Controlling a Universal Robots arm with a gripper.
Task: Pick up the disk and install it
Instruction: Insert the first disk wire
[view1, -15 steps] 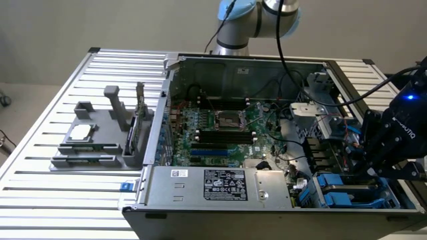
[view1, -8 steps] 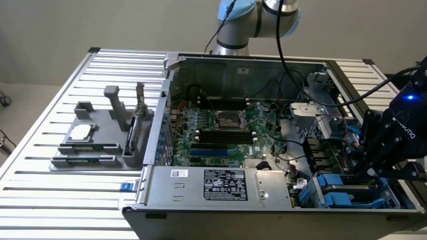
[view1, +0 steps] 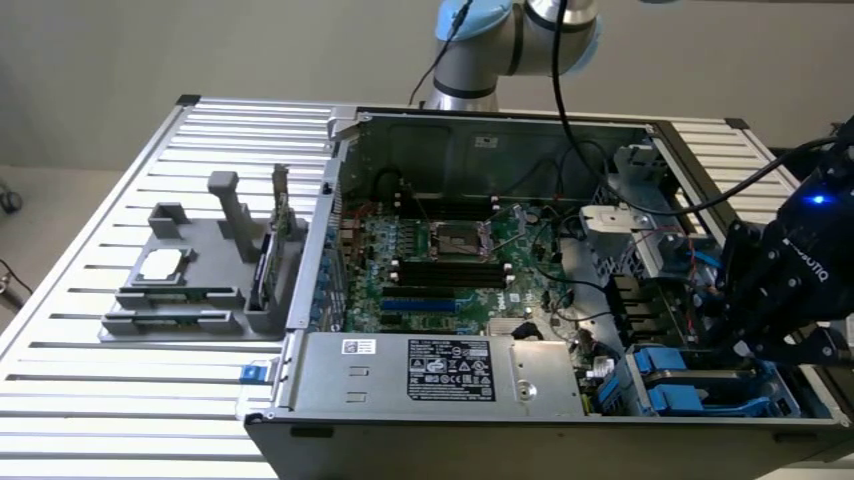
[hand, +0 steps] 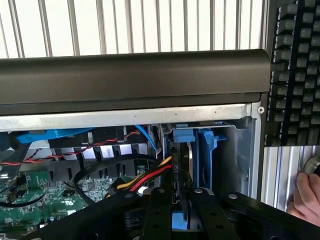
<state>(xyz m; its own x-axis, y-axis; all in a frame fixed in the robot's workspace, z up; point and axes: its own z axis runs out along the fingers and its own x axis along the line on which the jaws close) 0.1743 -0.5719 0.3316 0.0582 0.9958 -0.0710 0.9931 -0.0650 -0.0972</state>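
The disk (hand: 190, 165) stands on edge in the drive bay at the front corner of the open computer case (view1: 534, 425). I see its thin silver rim and its blue carrier bracket (hand: 183, 136). My gripper (hand: 181, 202) reaches down into that bay, with one black finger pressed on each side of the disk. In the exterior view the gripper (view1: 747, 345) hangs over the blue bays (view1: 674, 368) at the case's right end, and the disk's silver edge shows in front of it.
Red, yellow and black cables (hand: 145, 177) run beside the bay. The motherboard (view1: 441, 260) and silver power supply (view1: 441, 368) fill the case. A grey fixture (view1: 200, 270) stands on the slatted table. A keyboard (hand: 295, 70) and a person's hand (hand: 307, 195) lie outside the case wall.
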